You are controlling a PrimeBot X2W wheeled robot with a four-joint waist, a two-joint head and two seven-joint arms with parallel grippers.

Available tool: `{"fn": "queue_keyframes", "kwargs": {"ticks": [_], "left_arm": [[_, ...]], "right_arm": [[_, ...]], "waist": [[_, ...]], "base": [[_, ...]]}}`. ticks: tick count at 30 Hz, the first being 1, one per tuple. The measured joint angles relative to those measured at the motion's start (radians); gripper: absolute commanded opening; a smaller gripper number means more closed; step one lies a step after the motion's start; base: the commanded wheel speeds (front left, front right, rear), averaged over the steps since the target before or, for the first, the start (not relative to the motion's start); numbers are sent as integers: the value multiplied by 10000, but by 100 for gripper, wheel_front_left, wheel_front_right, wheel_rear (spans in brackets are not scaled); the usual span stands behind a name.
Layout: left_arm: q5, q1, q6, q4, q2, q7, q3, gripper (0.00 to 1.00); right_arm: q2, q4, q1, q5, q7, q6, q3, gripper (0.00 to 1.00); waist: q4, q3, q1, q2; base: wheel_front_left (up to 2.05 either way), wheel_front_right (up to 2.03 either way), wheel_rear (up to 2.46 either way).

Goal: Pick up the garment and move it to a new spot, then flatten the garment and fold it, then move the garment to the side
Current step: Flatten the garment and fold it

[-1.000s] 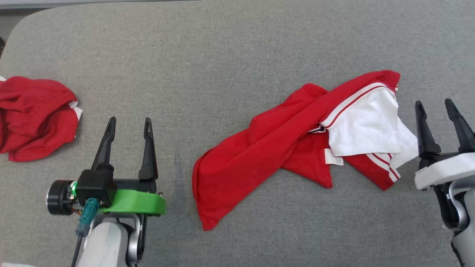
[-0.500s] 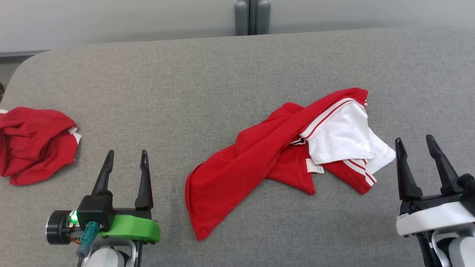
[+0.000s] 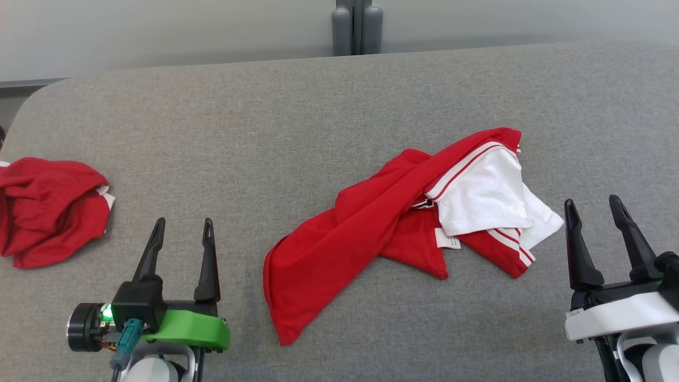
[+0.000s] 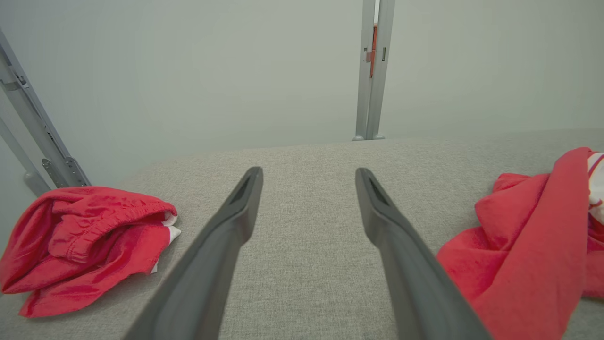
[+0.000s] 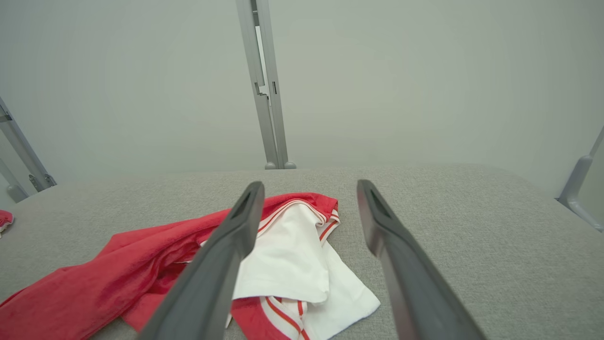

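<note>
The garment (image 3: 371,233) is a crumpled red piece with a white panel and red-and-white stripes, lying right of centre on the grey padded surface (image 3: 297,132). My left gripper (image 3: 184,222) stands open to its left, well apart from the cloth, with nothing between its fingers. My right gripper (image 3: 591,200) stands open just right of the white panel, not touching it. In the left wrist view the left gripper (image 4: 309,171) points at bare surface, with the garment (image 4: 528,245) at the right edge. In the right wrist view the right gripper (image 5: 310,184) frames the garment's (image 5: 283,255) white end.
A second red bundle (image 3: 48,212) lies at the far left of the surface, also seen as a bundle (image 4: 85,241) in the left wrist view. A grey post (image 3: 356,26) stands behind the far edge, before a pale wall. Metal frame struts (image 4: 28,123) flank the sides.
The head camera has tilted up, so the far edge, wall and post now show and everything sits lower in the picture. Both grippers stay open; the garment lies as before.
</note>
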Motion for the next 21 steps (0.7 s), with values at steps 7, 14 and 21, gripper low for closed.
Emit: {"fn": "queue_keyframes", "kwargs": {"ticks": [7, 14, 21], "left_arm": [[-238, -81, -395, -94, -38, 276, -366, 100], [-1055, -310, -1440, 1087, -370, 2299, -1551, 100], [-1584, -766, -1616, 2253, -410, 2744, -1586, 0]], "right_arm": [[8, -59, 2, -4, 40, 0, -17, 100], [-6, -67, -107, -12, 82, 0, 159, 100], [-48, 92, -274, 58, -58, 0, 194, 100]], "waist": [[36, 102, 0, 0], [-4, 383, 0, 0], [-196, 661, 0, 0]], "base": [[0, 0, 0], [0, 0, 0], [0, 0, 0]]}}
